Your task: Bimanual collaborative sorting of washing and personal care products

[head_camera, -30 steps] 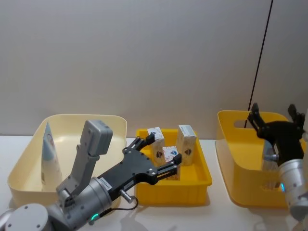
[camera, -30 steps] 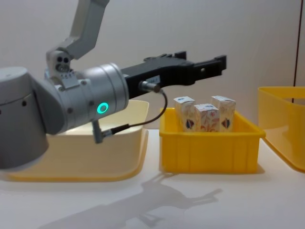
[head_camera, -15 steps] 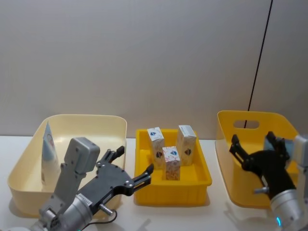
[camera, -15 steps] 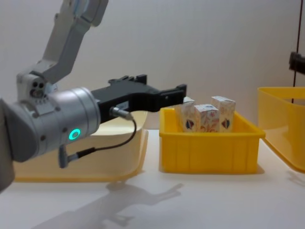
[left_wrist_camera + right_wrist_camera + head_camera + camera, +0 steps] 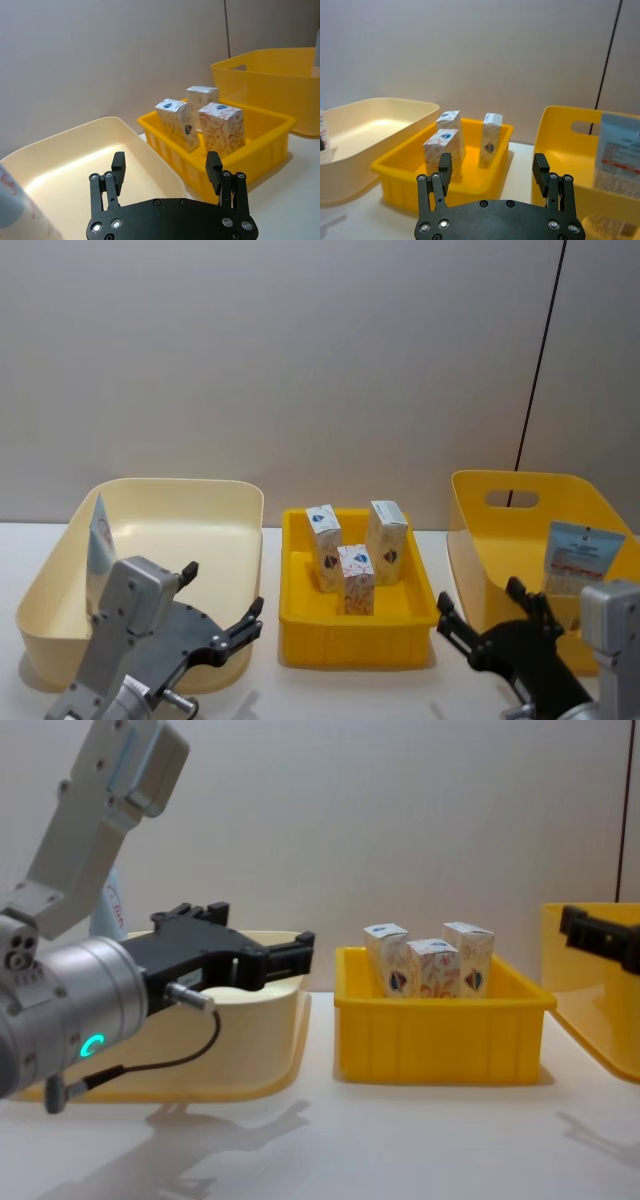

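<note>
In the shallow, glossy yellow plastic tray (image 5: 360,638) at the middle of the table (image 5: 400,1140): three small box-shaped cartons (image 5: 357,578), upright and close together, white card printed with an orange pattern and a dark blue mark. By the left wall of the rounded cream plastic bin (image 5: 170,483): a light-blue tube (image 5: 99,540), tapering to a flat crimped top. In the deep yellow bin (image 5: 490,550) on the right: another tube (image 5: 582,558), broad flat top, grey-white text panel. Low before the cream bin, the left gripper (image 5: 222,590), black jaws spread wide, empty. Low before the yellow bin, the right gripper (image 5: 478,598), jaws likewise apart, holding nothing.
</note>
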Robot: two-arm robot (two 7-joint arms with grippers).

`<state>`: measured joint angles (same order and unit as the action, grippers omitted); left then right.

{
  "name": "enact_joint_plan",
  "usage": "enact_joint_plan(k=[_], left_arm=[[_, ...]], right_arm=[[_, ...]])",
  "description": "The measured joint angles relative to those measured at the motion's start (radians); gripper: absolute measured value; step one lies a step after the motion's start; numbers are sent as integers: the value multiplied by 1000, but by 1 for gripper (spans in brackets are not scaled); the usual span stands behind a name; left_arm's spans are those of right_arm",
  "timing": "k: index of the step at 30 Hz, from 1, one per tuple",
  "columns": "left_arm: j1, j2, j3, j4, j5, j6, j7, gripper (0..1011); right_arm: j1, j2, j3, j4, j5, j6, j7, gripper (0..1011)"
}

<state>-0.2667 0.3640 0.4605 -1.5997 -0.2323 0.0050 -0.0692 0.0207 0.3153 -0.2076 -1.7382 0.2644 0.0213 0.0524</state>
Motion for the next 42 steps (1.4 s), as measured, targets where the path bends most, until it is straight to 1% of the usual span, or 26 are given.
enact_joint_plan(k=[1, 7, 10, 28, 34, 42], left_arm=[[0, 0, 0, 0, 0, 0, 0, 1000], [25, 15, -5, -23, 27, 8, 50, 1000], [29, 17, -6, -26, 31, 9, 57, 1000], [30, 18, -6, -27, 32, 9, 58, 1000], [30, 18, -6, -27, 32, 9, 58, 1000], [30, 18, -6, -26, 32, 9, 58, 1001]], right_arm=[[0, 0, 0, 0, 0, 0, 0, 1001], [-31, 20, -18, -25, 21, 12, 13, 1001], [-35, 22, -19, -28, 23, 13, 14, 1001], [-35, 22, -19, -29, 23, 14, 16, 1001], [-22, 19, -21, -21, 19, 20, 21, 1001], [40, 3, -41, 20, -2, 38, 31, 1001]])
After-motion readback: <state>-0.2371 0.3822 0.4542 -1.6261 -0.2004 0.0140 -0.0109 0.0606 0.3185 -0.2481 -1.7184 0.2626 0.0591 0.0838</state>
